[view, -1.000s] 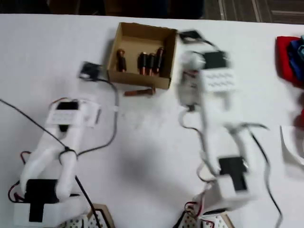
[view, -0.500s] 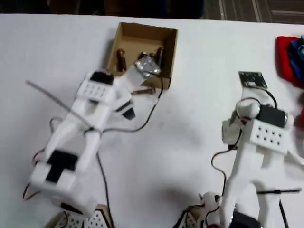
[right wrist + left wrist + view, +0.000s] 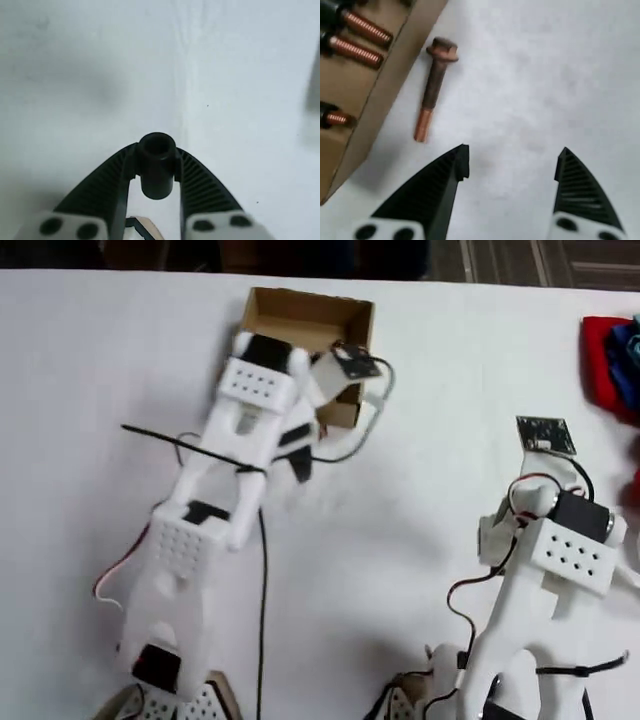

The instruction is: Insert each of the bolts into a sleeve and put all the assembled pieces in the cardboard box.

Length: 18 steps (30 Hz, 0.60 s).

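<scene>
- White table (image 3: 100, 350) under a fixed overhead camera; two white arms are mounted at the near edge.
- Left arm (image 3: 215, 490): stretched diagonally across the table, its far end lying over the near wall of the cardboard box (image 3: 305, 310).
- Left gripper (image 3: 514, 155): black ribbed fingers spread wide, nothing between them. It hangs over bare table just beside the box.
- Box, left wrist view: the wall (image 3: 390, 75) runs along one side. Inside lie assembled pieces (image 3: 357, 50), with three copper threaded ends visible, each poking out of a dark sleeve.
- Loose bolt (image 3: 434, 87): flat on the table just outside the box wall, roughly parallel to it. Flanged head points away from the gripper, lighter bare tip toward it. It is short of the nearer finger and not touching it.
- Right arm (image 3: 545, 570): folded near its base, well apart from the box.
- Right gripper (image 3: 156, 150): fingers pinching a black sleeve (image 3: 156, 170) held upright above the table, open bore facing the wrist camera.
- Red cloth (image 3: 608, 355) at the far right edge.
</scene>
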### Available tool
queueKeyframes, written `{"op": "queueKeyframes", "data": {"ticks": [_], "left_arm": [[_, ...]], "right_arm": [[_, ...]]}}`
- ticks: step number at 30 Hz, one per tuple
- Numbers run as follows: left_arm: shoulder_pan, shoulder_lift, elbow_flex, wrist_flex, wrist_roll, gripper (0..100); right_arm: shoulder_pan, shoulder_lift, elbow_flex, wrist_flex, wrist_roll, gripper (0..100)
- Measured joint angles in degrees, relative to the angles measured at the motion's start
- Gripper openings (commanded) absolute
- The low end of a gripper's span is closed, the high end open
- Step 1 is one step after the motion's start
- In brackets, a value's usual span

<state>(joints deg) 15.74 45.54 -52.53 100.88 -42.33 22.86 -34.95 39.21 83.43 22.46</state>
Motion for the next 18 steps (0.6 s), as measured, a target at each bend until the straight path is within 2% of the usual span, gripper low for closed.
{"op": "queueKeyframes", "data": {"ticks": [7,14,18], "left_arm": [[1.8,4.0,-0.7,-1.2,-5.7,16],[0.7,7.5,-4.6,-2.6,-3.1,22],[0.9,7.6,-8.1,-0.4,-2.1,22]], "right_arm": [[3.1,0.0,0.8,-0.9,3.4,2.0],[4.8,0.0,0.8,-0.9,5.5,2.0],[5.1,0.0,0.8,-0.9,5.5,2.0]]}}
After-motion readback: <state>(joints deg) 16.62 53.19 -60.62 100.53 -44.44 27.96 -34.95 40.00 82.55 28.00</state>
